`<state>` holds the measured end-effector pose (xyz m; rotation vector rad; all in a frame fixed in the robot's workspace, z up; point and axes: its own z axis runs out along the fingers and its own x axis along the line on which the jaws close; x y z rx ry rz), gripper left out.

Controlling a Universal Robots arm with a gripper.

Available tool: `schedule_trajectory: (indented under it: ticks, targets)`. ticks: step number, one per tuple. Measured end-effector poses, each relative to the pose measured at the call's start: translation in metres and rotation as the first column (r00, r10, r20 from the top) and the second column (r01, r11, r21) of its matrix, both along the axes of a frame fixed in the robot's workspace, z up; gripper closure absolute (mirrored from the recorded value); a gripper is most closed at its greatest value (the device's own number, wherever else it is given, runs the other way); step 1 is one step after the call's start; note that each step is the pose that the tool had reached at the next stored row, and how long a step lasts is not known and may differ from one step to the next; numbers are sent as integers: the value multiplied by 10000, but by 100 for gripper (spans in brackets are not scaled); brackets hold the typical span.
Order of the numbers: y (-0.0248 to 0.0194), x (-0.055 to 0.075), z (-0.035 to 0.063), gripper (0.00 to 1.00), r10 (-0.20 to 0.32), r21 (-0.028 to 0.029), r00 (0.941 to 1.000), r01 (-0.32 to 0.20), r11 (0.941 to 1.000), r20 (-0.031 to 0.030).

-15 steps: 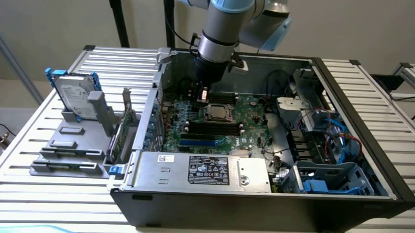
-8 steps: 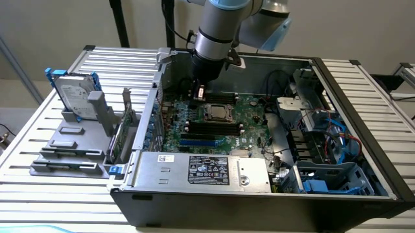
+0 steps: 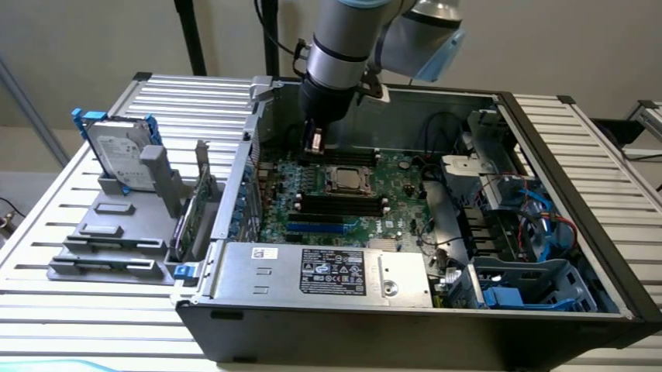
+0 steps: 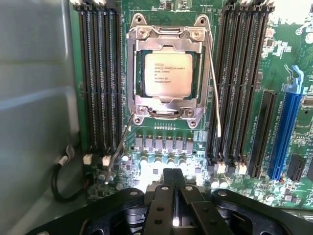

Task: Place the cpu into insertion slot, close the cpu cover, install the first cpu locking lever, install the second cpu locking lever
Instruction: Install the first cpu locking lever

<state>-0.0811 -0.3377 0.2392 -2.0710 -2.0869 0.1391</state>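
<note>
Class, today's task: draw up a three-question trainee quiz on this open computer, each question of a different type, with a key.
1. True or false: the cpu lies inside the slot.
2. The cover is: A) raised upright; B) down around the cpu; C) lying outside the case.
3. In one word: is the pincer open or shut?

Key: 1 true; 2 B; 3 shut.
</note>
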Motion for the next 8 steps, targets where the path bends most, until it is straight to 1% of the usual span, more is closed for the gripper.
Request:
schedule_trajectory:
  ticks: [1, 3, 5, 8]
  targets:
    - [0, -1, 5, 89, -62, 53, 10000, 62, 10000, -15]
    - [-1, -2, 8, 89, -227, 117, 9997, 228, 9997, -65]
    - [-1, -4, 9, 89, -418, 149, 9991, 419, 9990, -114]
    - [0, -8, 9, 89, -711, 177, 9973, 714, 9973, -172]
